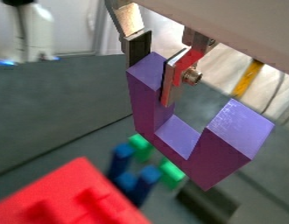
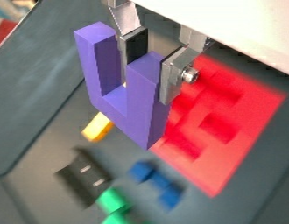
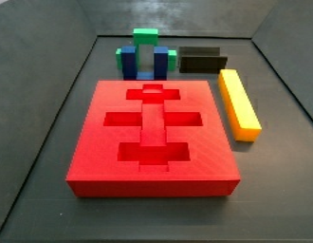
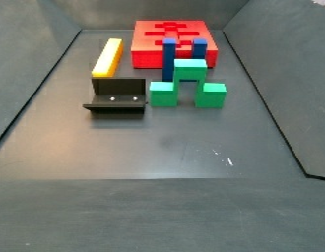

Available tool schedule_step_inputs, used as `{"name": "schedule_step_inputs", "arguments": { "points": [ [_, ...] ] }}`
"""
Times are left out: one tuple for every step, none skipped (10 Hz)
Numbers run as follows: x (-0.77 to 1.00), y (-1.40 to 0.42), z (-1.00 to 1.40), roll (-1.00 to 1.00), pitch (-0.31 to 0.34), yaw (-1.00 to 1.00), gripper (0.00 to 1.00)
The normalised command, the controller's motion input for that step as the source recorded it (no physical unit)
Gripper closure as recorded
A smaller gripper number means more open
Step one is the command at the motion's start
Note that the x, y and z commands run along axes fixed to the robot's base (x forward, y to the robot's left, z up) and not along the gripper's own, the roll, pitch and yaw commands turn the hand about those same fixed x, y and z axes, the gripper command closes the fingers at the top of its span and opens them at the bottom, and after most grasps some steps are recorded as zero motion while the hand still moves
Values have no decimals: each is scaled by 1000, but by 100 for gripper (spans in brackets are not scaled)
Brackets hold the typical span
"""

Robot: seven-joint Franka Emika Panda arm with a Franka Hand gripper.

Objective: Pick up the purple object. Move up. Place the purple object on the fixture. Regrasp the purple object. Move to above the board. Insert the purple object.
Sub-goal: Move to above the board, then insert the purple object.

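In both wrist views the tool (image 1: 160,59) grips one prong of the purple object (image 1: 188,122) between its silver fingers (image 2: 172,77), high above the red board (image 2: 229,122), fixture (image 2: 84,177) and blue-and-green block cluster (image 1: 141,166).

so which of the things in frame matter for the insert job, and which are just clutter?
Job:
- purple object, clamped by one prong in the gripper, held above the floor in both wrist views
- fixture, bare
- board, cutouts unfilled

Lying about:
- yellow bar, beside the board
- blue-and-green block cluster, beside the fixture
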Motion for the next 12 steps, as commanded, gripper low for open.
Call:
{"name": "schedule_step_inputs", "arguments": {
  "points": [
    [-72, -65, 4, -1000, 105, 36, 100],
    [-57, -9, 8, -1000, 79, 40, 100],
    [-84, -14, 31, -1000, 53, 38, 100],
    [-93, 10, 2, -724, -7, 28, 100],
    [-69, 18, -3, -523, -22, 16, 100],
    [-40, 13, 8, -304, -18, 8, 100],
    [-29, 12, 1, -234, -13, 2, 100],
    [0, 0, 0, -10, 0, 0, 100],
    [114, -20, -109, -136, 77, -69, 100],
    [-69, -86, -23, -9, 0, 66, 100],
    [-683, -289, -380, -289, -19, -237, 100],
    [-40, -843, -354, -261, 136, 0, 100]
  ]
}}
